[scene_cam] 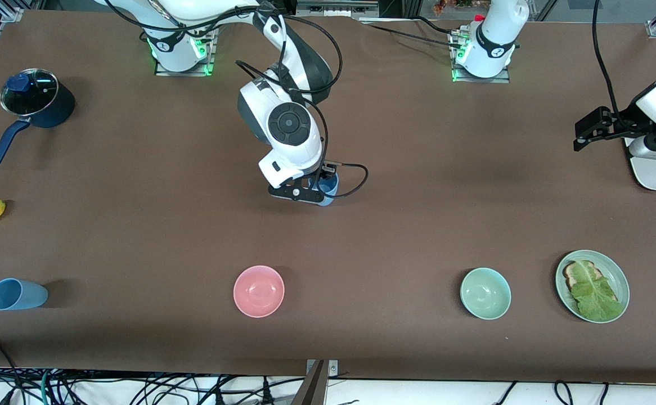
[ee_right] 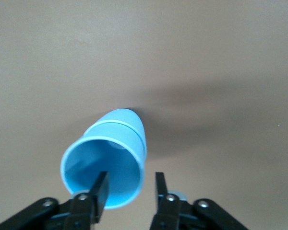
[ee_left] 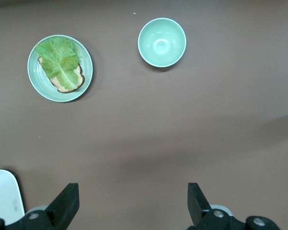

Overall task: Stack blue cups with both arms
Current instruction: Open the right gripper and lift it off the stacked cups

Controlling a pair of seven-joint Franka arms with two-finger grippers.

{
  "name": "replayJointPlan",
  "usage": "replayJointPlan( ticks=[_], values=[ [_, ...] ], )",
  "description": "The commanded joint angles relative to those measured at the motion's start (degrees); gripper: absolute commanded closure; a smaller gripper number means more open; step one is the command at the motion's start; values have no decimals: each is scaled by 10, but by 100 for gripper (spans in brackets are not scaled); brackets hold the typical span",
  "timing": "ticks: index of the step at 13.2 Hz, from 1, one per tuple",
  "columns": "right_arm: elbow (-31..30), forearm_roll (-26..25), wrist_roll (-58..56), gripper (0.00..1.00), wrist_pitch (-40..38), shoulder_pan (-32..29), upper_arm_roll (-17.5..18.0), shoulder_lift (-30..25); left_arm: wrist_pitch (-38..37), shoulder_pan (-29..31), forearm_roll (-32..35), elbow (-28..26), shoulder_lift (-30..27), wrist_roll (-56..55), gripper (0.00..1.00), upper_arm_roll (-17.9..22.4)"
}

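Right tool (scene_cam: 312, 194) low at the middle of the surface (scene_cam: 418, 214), just off the centre toward 11 o'clock. Fingers (ee_right: 98, 191) part way apart, one inside the rim of the upright blue cup (scene_cam: 329, 187) and one outside, with the thin wall loose between them. Not pinching, as far as can be seen.

In the right wrist view, a step line round the upright blue cup (ee_right: 116, 153). Looks like one cup tucked inside another, so maybe a stack of two.

One more, the tipped blue cup (scene_cam: 17, 294), lying on its side out at 8 o'clock, mouth toward the right arm's end.

Left tool (scene_cam: 587, 132) waiting up over the surface at 3 o'clock, spread wide (ee_left: 132, 206), holding nothing.

Likely very light, thin plastic. Stiff enough, but smooth and a bit slippery, and easy to knock over or roll. Best to take hold at the rim, one finger in and one out, or gently across the sides of the tipped one. No hard squeeze.
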Motion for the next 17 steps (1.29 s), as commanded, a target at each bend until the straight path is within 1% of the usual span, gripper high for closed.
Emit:
replayJointPlan(
  ticks=[1, 3, 5, 6, 7, 8, 10, 11, 12, 13, 15, 16, 17],
  values=[
    [21, 1, -5, 0, -11, -1, -8, 3, 9, -12, -11, -11, -12, -33, 1, 7],
    [34, 1, -25, 0, -45, -5, -21, -2, 8, -5, -11, -12, -13, -33, 1, 3],
    [70, 2, -79, 0, -117, -11, -51, -5, 7, -5, -11, -11, -13, -32, 1, 2],
    [73, 2, -112, 0, -143, -16, -60, -7, 5, -8, -11, -11, -13, -33, 1, 2],
    [72, 1, -139, 0, -162, -20, -73, -27, 3, -9, -10, -6, -11, -34, 1, 2],
    [70, 1, -169, 0, -174, -25, -92, -36, 1, -9, -10, -1, -11, -34, 1, 2],
    [66, 5, -228, 0, -223, -29, -139, -52, -5, -8, -11, 1, -10, -32, 1, 4],
    [62, 7, -252, 0, -228, -33, -153, -61, -5, -5, -11, 1, -10, -30, 0, 4],
    [38, 7, -259, 0, -221, -47, -154, -72, -6, -3, -11, 1, -9, -27, 0, 5],
    [1, 2, -259, 0, -196, -60, -153, -99, -6, -3, -12, 1, -9, -27, 0, 5],
    [-119, 0, -259, 0, -114, -87, -148, -169, -6, -3, -12, 2, -9, -27, 0, 5],
    [-167, -2, -259, 0, -85, -118, -127, -201, -6, -3, -12, 2, -9, -27, 0, 5],
    [-194, -14, -260, 0, -73, -168, -93, -223, -6, -3, -11, 2, -9, -27, 0, 6]
  ],
)
